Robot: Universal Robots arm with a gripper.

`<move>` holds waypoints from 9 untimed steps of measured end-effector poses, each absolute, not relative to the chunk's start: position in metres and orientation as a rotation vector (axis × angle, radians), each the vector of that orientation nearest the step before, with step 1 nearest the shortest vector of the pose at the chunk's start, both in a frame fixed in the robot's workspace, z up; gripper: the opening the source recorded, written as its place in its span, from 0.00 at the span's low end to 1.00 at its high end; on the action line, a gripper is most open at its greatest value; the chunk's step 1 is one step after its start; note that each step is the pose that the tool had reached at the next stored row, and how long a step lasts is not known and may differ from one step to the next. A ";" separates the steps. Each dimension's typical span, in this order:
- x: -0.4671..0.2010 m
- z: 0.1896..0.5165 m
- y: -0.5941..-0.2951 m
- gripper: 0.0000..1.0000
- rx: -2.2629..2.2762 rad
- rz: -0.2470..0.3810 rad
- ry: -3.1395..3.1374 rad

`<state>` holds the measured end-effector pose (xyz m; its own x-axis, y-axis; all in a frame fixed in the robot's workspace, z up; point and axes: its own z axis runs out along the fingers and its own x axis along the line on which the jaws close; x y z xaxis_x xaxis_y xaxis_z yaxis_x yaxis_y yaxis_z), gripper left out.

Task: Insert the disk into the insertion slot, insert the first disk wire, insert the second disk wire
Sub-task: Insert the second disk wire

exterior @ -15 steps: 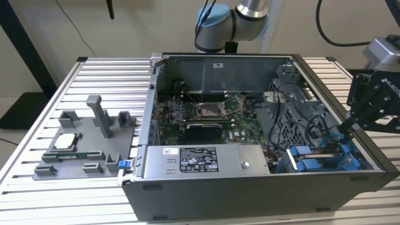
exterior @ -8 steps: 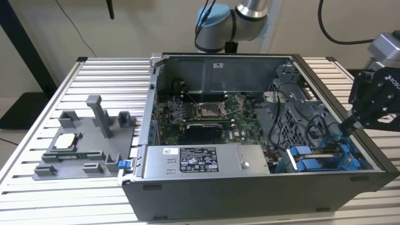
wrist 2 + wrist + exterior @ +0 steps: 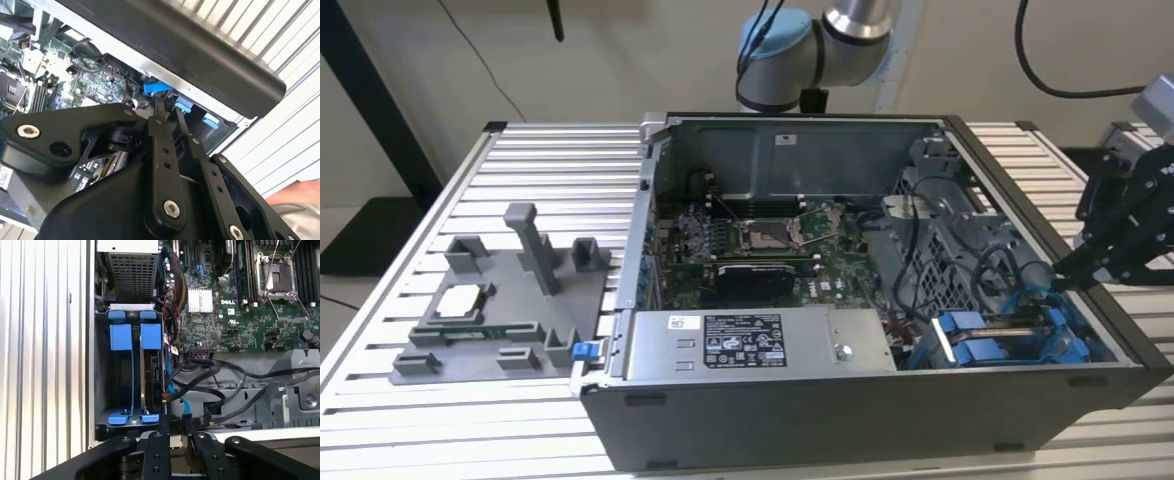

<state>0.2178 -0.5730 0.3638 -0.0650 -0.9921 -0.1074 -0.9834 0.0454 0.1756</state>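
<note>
One disk (image 3: pixel 152 372) is apparently sitting in the insertion slot (image 3: pixel 101 365) while the pincer (image 3: pixel 175 416) is hovering at its connector end, grip indiscernible, both wire steps seemingly pending.

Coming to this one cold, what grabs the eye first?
The open computer case dominates the slatted table, its motherboard exposed. At the exterior view's right, the black gripper hangs over the insertion slot, whose bright blue clips stand out against grey metal and dark cables.

Motherboard (image 3: pixel 761 245), power supply (image 3: pixel 761 345), grey fixture (image 3: pixel 507 300)
</note>
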 end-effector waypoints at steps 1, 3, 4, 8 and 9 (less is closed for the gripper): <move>0.219 0.363 -0.574 1.00 2.115 -0.319 -2.237; 0.222 0.362 -0.575 1.00 2.107 -0.331 -2.230; 0.222 0.361 -0.575 1.00 2.104 -0.336 -2.228; 0.222 0.359 -0.575 1.00 2.100 -0.349 -2.224; 0.222 0.358 -0.575 1.00 2.099 -0.352 -2.224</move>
